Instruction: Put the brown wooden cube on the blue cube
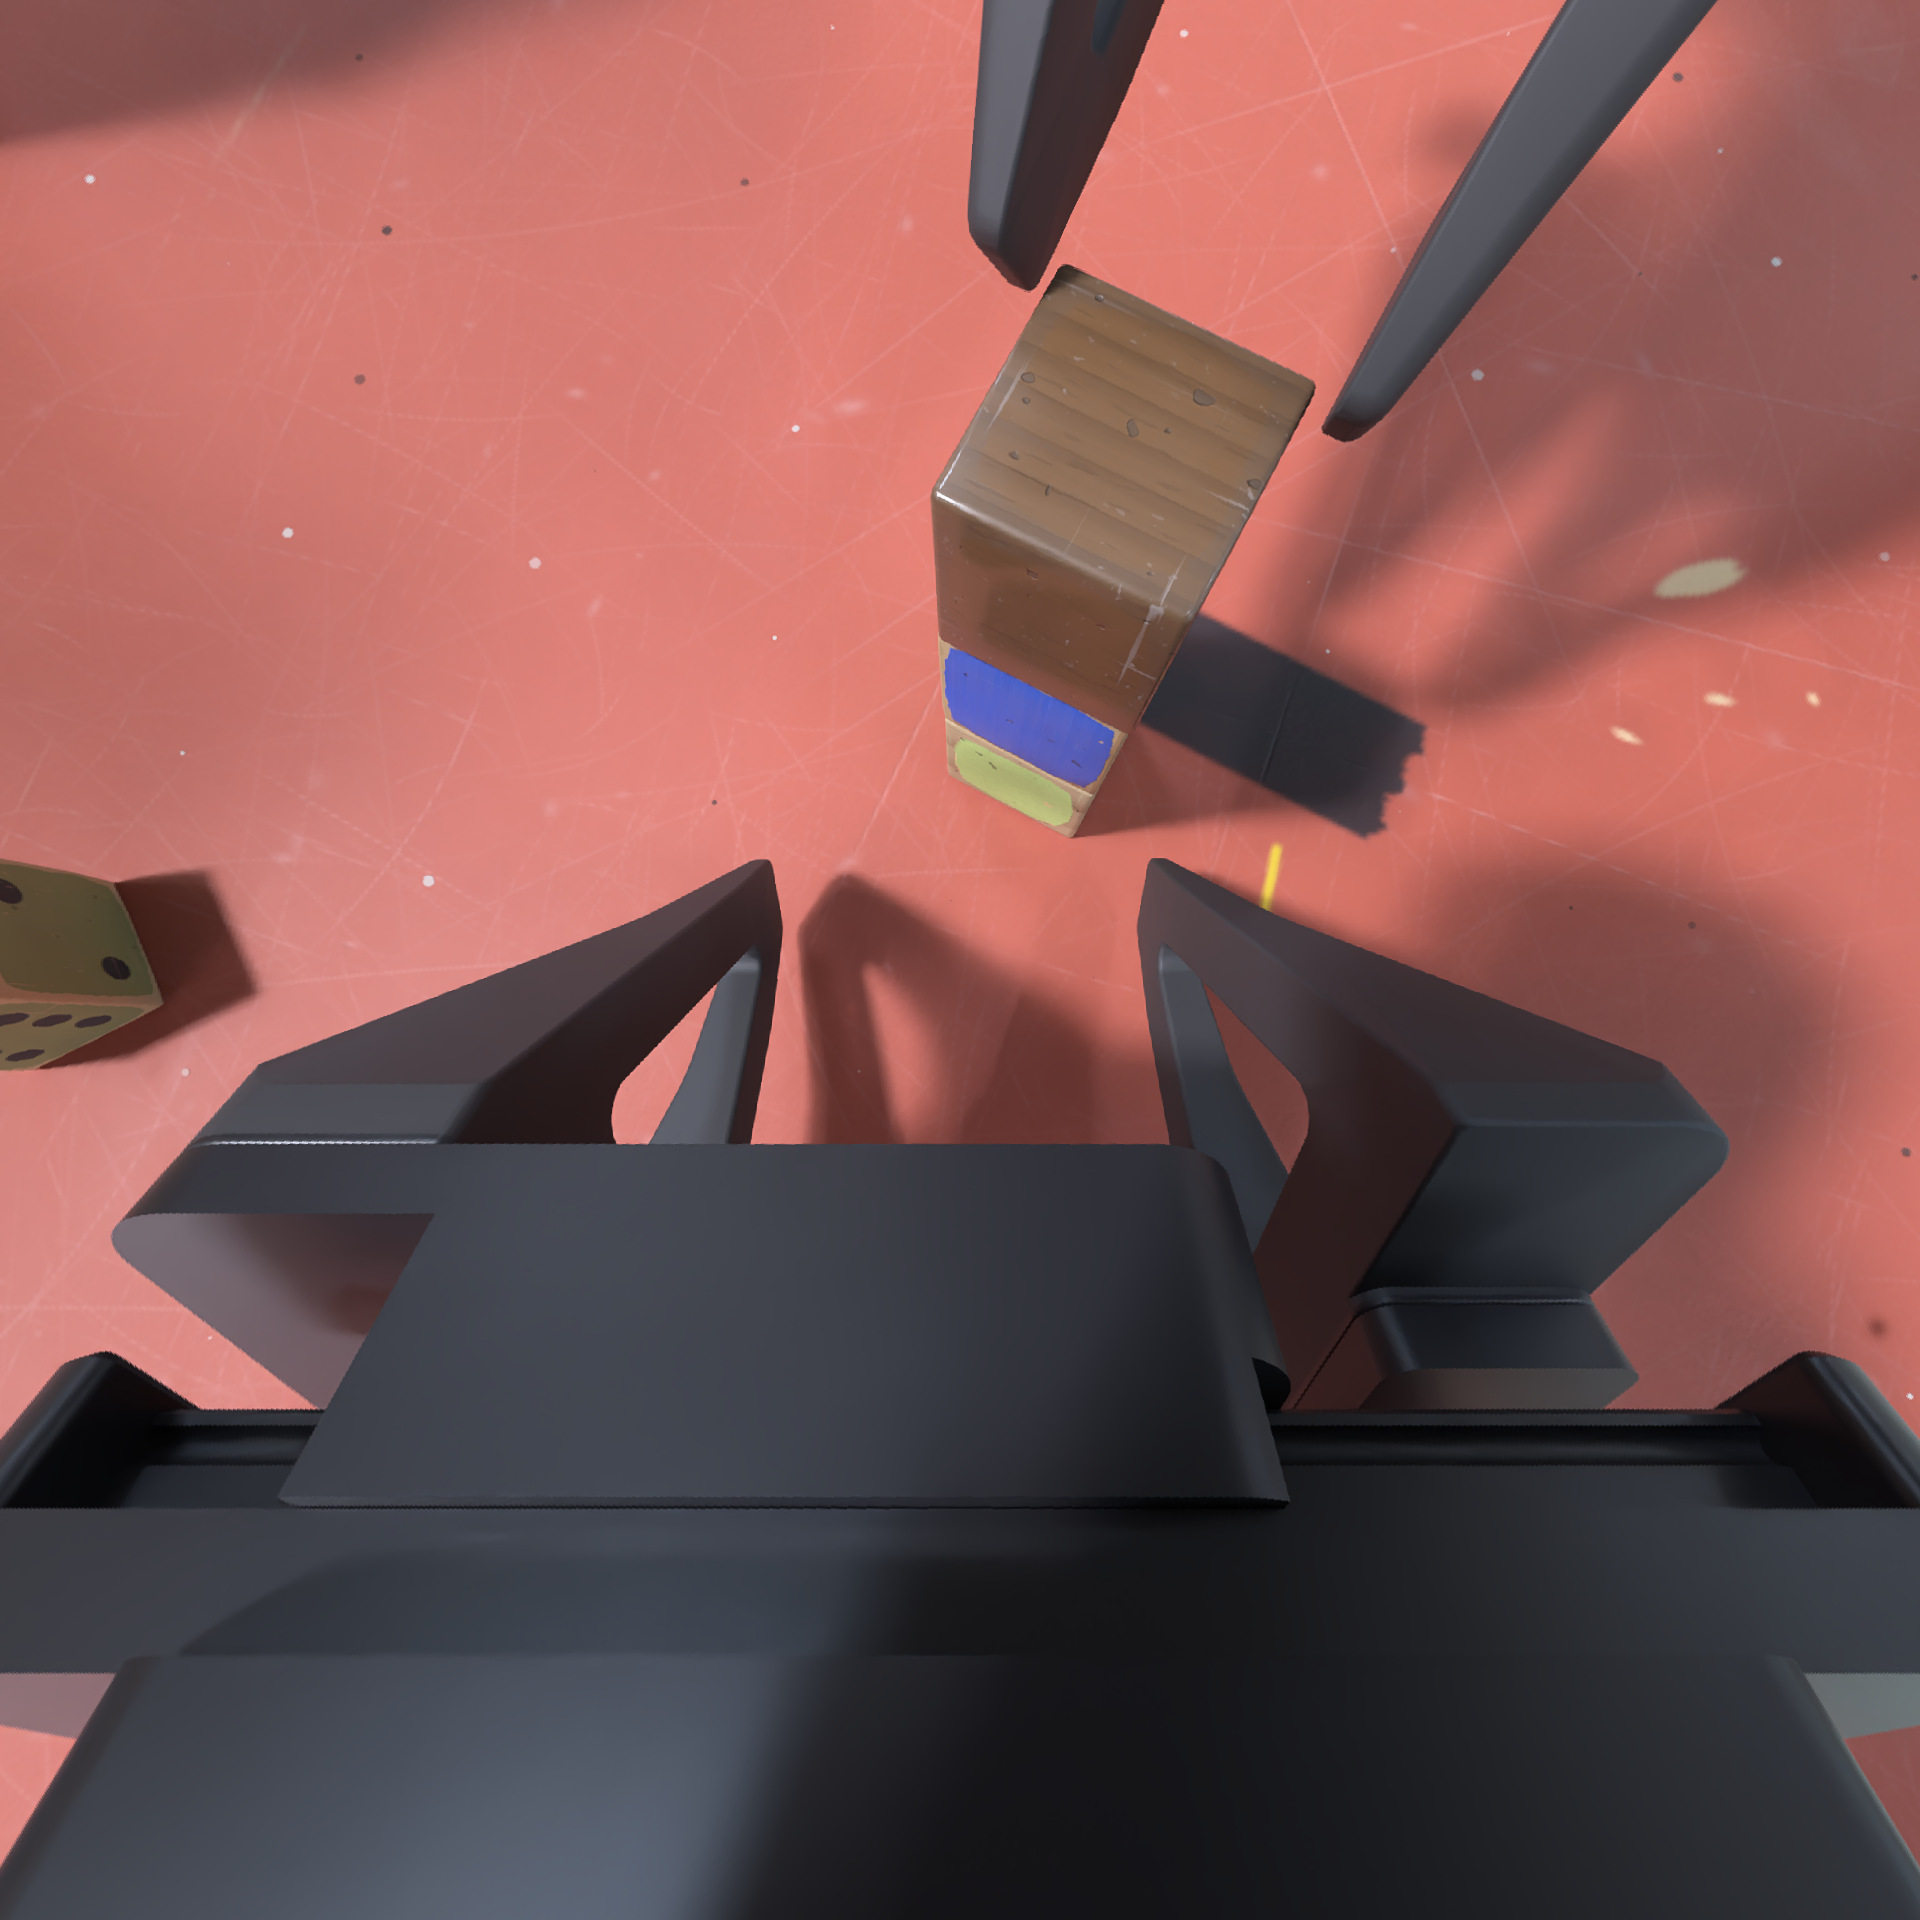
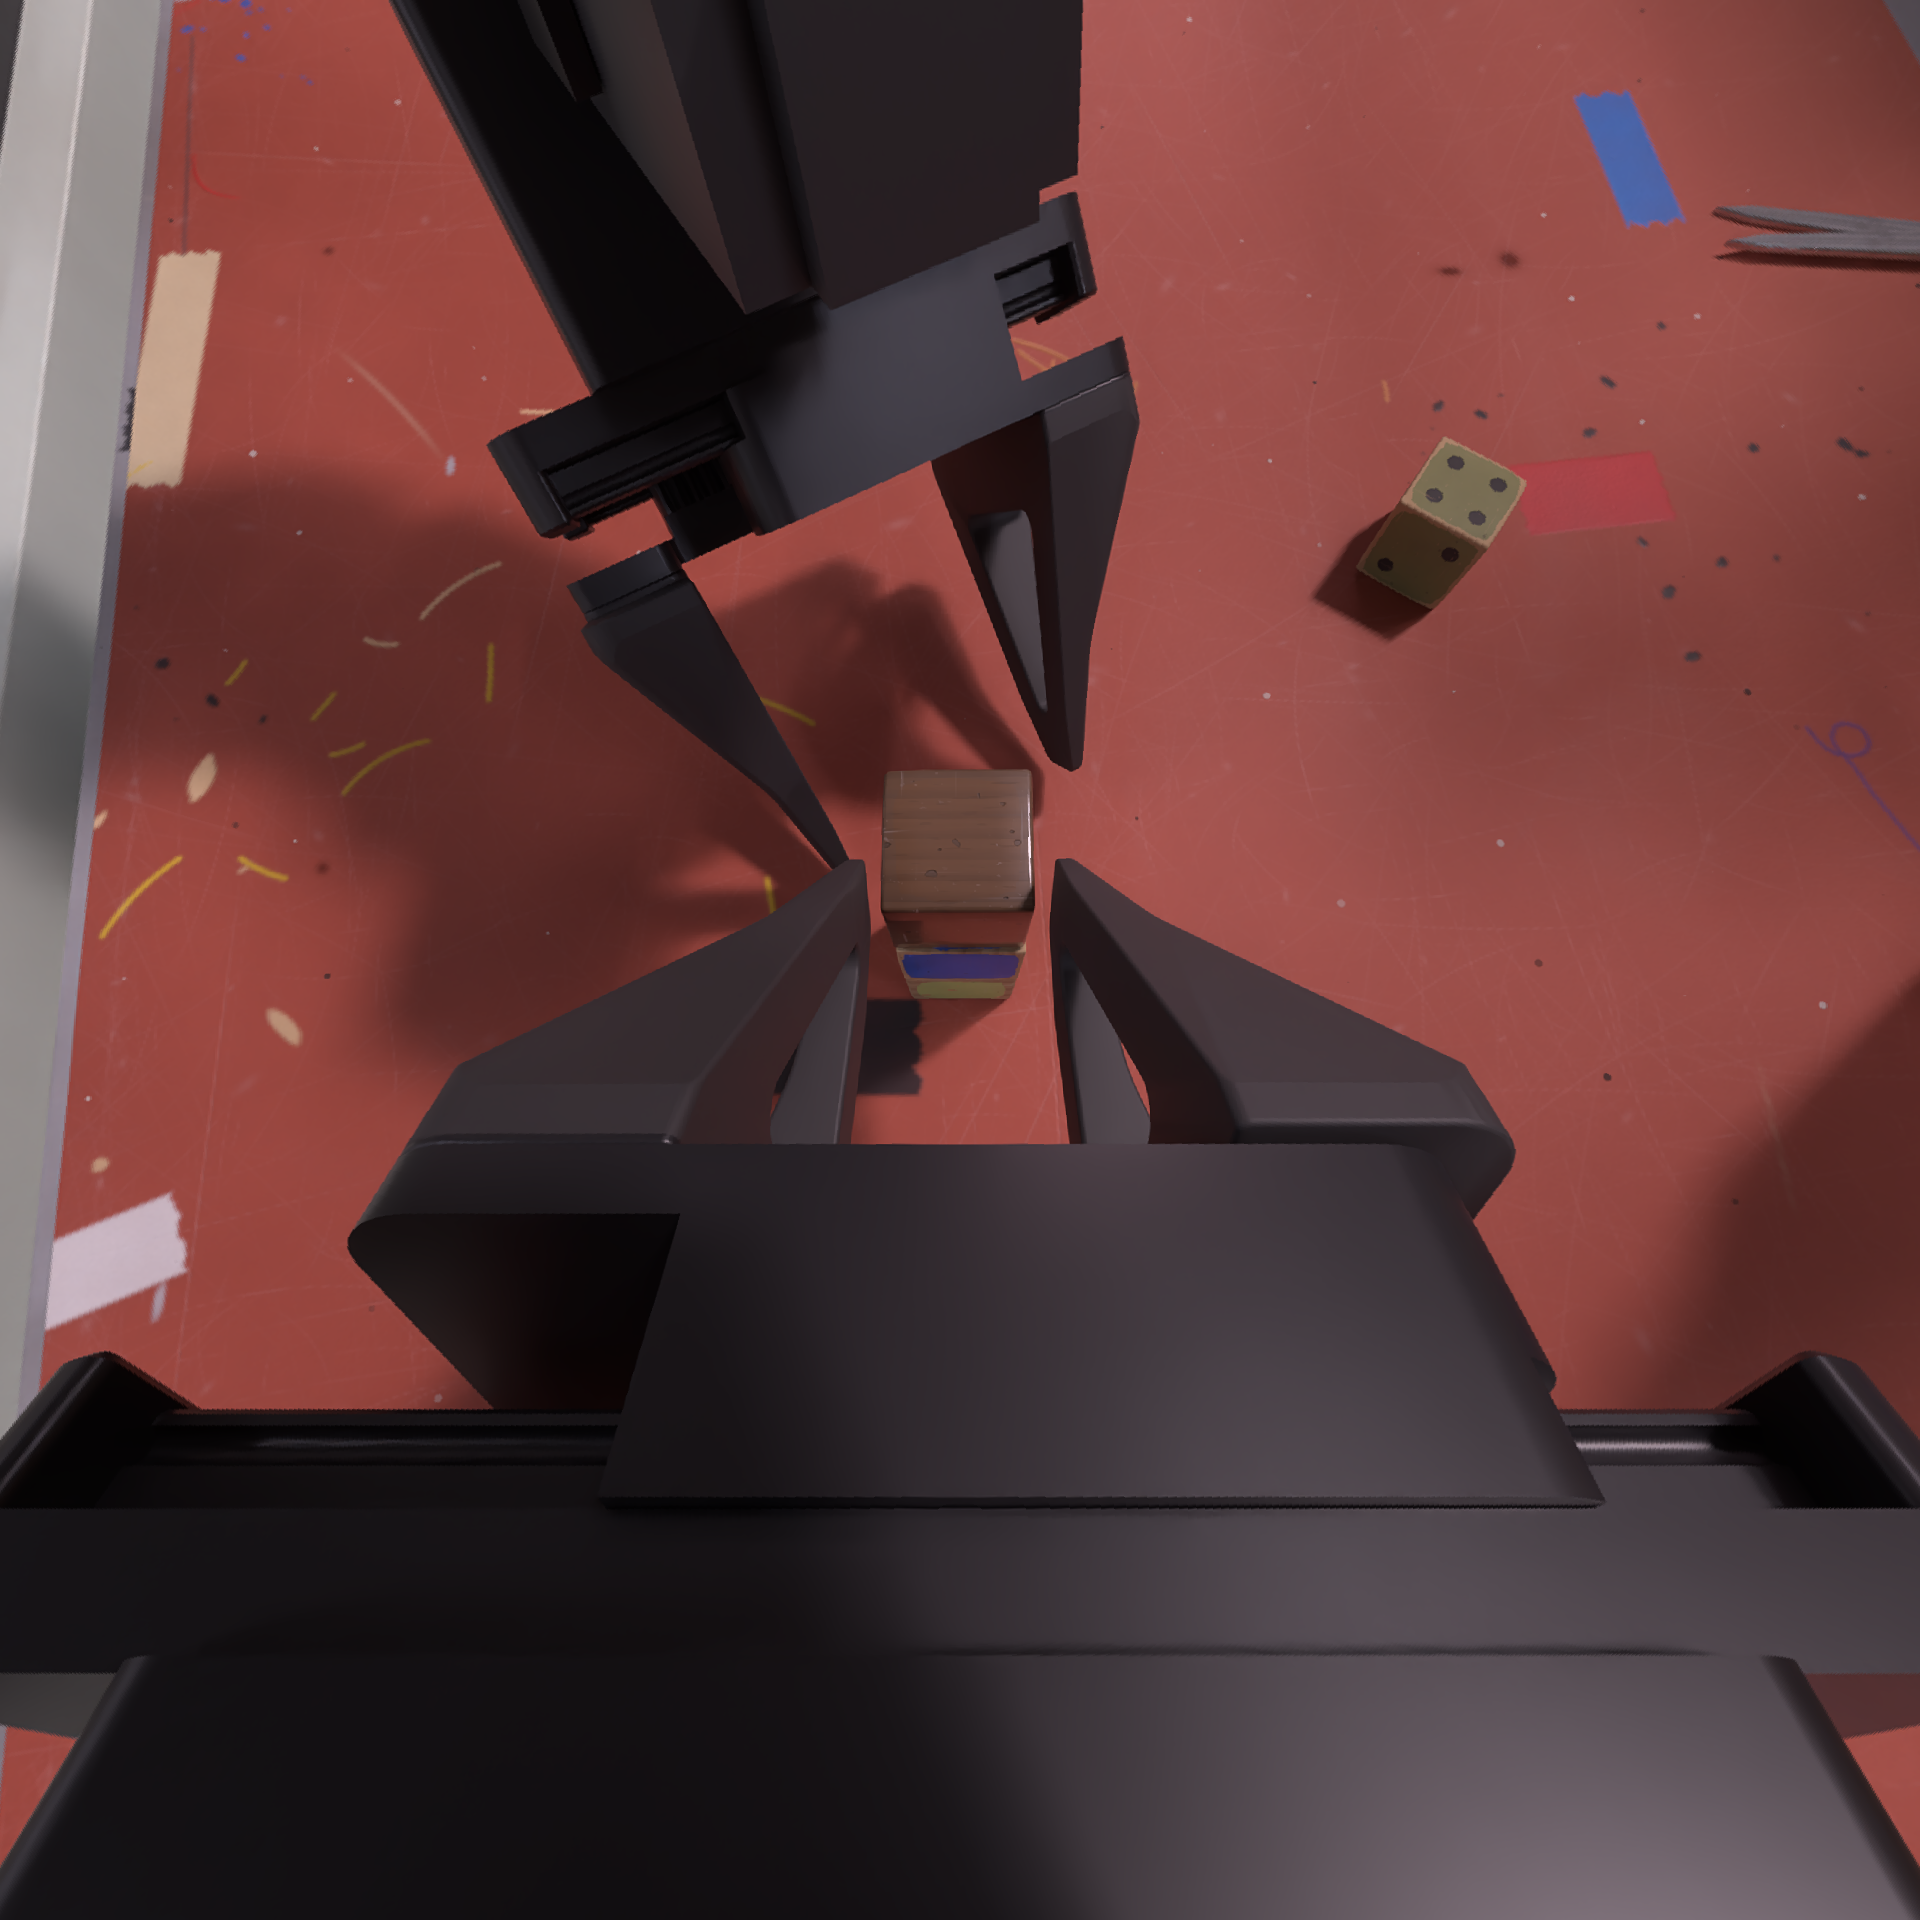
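Observation:
The brown wooden cube sits on top of the blue cube, which rests on a yellow-green cube, forming an upright stack on the red table. My right gripper is open, with one fingertip on each side of the brown cube's top and small gaps between. In the right wrist view the brown cube stands between my right gripper's tips, above the blue cube. My left gripper is open and empty, above and beside the stack; it also shows in the right wrist view.
A tan die with dark dots lies apart from the stack and also shows in the right wrist view. Grey scissors, blue tape and a red patch lie farther off. The table's pale edge runs along the left.

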